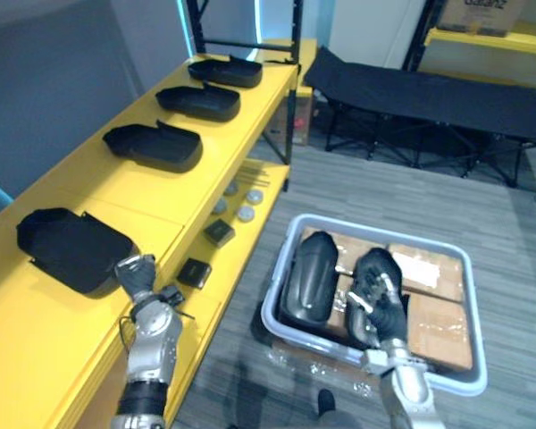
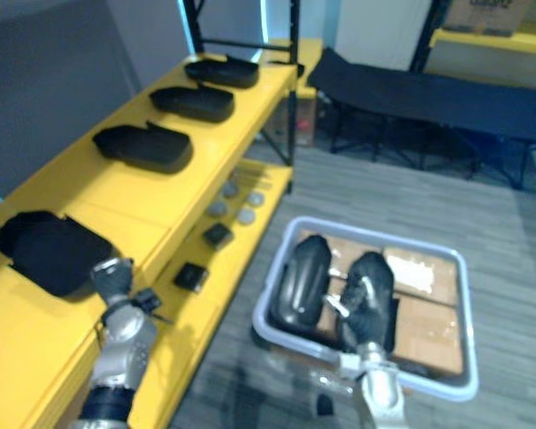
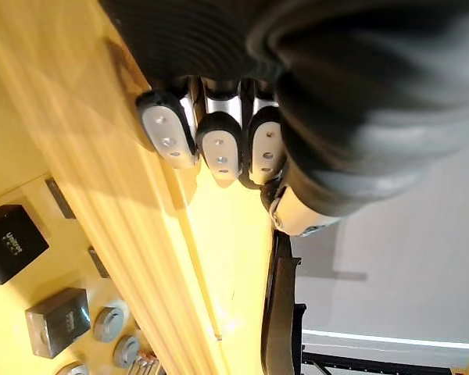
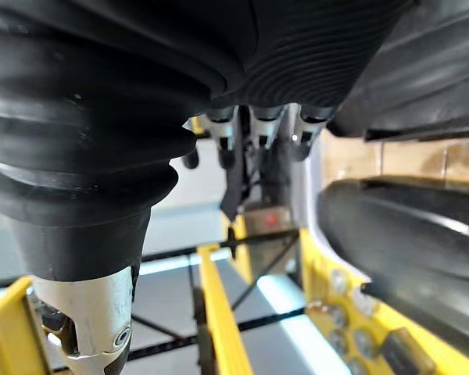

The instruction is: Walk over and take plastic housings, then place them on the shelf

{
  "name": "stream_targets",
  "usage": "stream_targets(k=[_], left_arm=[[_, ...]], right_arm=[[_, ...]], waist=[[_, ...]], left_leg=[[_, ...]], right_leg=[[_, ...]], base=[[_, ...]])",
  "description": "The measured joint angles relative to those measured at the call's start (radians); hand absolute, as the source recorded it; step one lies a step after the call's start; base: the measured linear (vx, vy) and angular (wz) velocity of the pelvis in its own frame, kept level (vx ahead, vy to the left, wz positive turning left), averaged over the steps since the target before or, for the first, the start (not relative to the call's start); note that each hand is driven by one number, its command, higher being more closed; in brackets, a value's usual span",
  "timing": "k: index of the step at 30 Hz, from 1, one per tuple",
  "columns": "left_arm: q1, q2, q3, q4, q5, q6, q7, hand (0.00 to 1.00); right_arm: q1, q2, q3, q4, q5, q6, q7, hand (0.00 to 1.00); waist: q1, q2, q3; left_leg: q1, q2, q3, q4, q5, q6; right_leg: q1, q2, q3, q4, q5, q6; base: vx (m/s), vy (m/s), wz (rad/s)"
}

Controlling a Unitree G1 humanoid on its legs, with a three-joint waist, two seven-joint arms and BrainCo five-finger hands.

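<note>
Several black plastic housings lie in a row on the yellow shelf (image 1: 62,349); the nearest housing (image 1: 67,246) is just left of my left hand (image 1: 141,279). That hand hovers at the shelf's front edge with its fingers (image 3: 219,144) curled and nothing in them. On the floor, a grey bin (image 1: 375,225) holds two more housings. My right hand (image 1: 384,308) rests on the right housing (image 1: 381,264), fingers (image 4: 262,125) spread open. The left housing (image 1: 311,273) lies beside it, untouched.
Cardboard boxes (image 1: 438,317) line the bin under the housings. Small black and round metal parts (image 1: 219,232) sit on the shelf's lower level. A black folding cot (image 1: 429,89) stands beyond the bin, with grey floor between them.
</note>
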Motion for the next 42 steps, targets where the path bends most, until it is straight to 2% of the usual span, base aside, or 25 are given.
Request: stream_targets(k=[6,12,20,27,32,35,38,40,42], left_arm=[[-0.038,0.031,0.001,0.039,0.0,-0.008,0.012,1.0],[-0.08,0.055,0.003,0.086,0.0,-0.036,0.017,1.0],[-0.12,0.094,0.004,0.142,-0.001,-0.058,0.022,1.0],[-0.146,0.112,0.005,0.145,-0.004,-0.073,0.022,1.0],[-0.14,0.112,0.004,0.111,-0.006,-0.076,0.014,1.0],[-0.069,0.098,0.003,-0.135,-0.003,-0.079,0.006,1.0],[-0.004,0.055,0.001,-0.49,0.004,-0.119,-0.036,1.0],[0.018,0.038,-0.002,-0.611,0.014,-0.134,-0.059,1.0],[0.051,0.043,0.006,-0.734,0.028,-0.19,-0.094,1.0]], right_arm=[[0.0,-0.018,0.005,0.0,0.0,0.0,0.011,0.0],[-0.006,-0.025,0.012,0.0,0.0,0.0,0.016,0.0],[-0.02,-0.031,0.029,-0.001,0.0,0.001,0.017,0.0],[-0.02,-0.048,0.045,-0.003,0.0,0.001,0.018,0.0],[-0.019,-0.049,0.046,-0.013,0.0,0.001,0.018,0.0],[-0.003,-0.045,0.048,-0.033,0.0,0.001,0.017,0.0],[0.018,-0.028,0.048,-0.059,-0.001,0.001,0.014,0.0],[0.022,-0.021,0.049,-0.06,-0.001,0.0,0.013,0.0],[0.024,-0.021,0.067,-0.061,-0.001,0.0,0.0,0.0]], waist=[[-0.001,-0.006,0.012],[-0.002,-0.01,0.02],[-0.025,-0.009,0.049],[-0.028,-0.008,0.066],[-0.028,-0.007,0.067],[-0.024,-0.006,0.067],[-0.021,-0.004,0.069],[-0.021,0.003,0.065],[0.004,0.014,0.061]], left_leg=[[-0.001,0.0,0.002,0.0,0.0,0.0],[-0.012,-0.002,0.014,0.005,-0.001,0.0],[-0.016,0.0,0.014,0.025,-0.012,0.002],[-0.036,-0.001,0.012,0.042,-0.019,0.003],[-0.045,-0.001,-0.036,0.052,-0.028,0.008],[-0.045,-0.001,-0.039,0.051,-0.028,0.008],[-0.034,-0.001,-0.05,0.048,-0.028,0.008],[-0.023,-0.001,-0.067,0.046,-0.029,0.009],[-0.009,-0.003,-0.068,0.034,-0.029,0.009]], right_leg=[[-0.003,0.0,0.002,0.0,0.0,0.0],[-0.019,-0.001,0.017,0.004,0.002,0.002],[-0.022,-0.003,0.02,0.008,0.001,0.002],[-0.036,-0.006,0.021,0.015,0.003,0.005],[-0.035,-0.005,0.017,0.014,0.003,0.005],[-0.032,-0.004,0.014,0.014,0.003,0.005],[-0.015,-0.005,-0.001,0.012,0.003,0.005],[0.008,-0.005,-0.015,0.007,0.002,0.004],[0.02,-0.005,-0.017,0.001,0.002,0.003]], base=[[0.0,0.0,-0.01],[0.01,0.004,-0.06],[0.0,0.0,0.0],[0.0,0.001,0.0],[0.01,-0.022,0.02],[0.01,0.001,0.03],[0.02,-0.002,0.1],[0.01,0.0,0.18],[-0.01,0.002,0.03]])
